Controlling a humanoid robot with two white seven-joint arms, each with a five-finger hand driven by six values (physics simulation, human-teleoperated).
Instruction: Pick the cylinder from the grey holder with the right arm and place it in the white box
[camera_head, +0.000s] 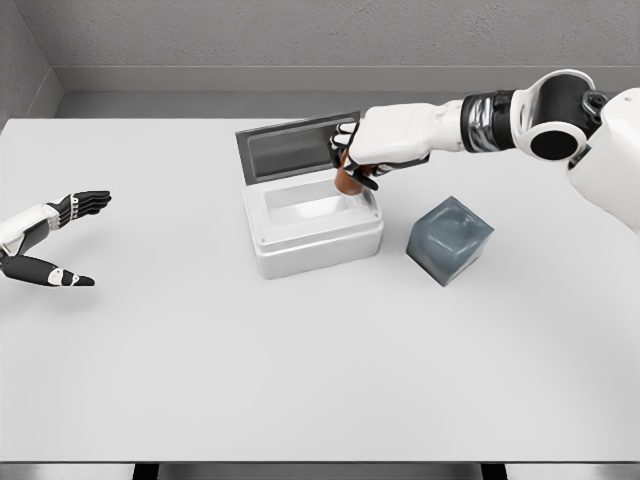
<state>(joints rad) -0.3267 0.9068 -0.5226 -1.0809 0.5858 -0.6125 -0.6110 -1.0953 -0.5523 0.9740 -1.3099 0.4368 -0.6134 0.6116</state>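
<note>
A brown cylinder (347, 182) hangs over the right rear corner of the white box (312, 240), held in my right hand (352, 158), whose fingers are curled around it. The box is open, its grey lid (290, 148) standing up behind it. To the right of the box sits the grey holder (449, 239), a dark translucent cube with nothing visible on top. My right arm reaches in from the upper right. My left hand (60, 240) rests at the left edge of the table, fingers spread and holding nothing.
The white table (320, 380) stretches wide in front of the box and holder. A grey wall runs along the table's far edge.
</note>
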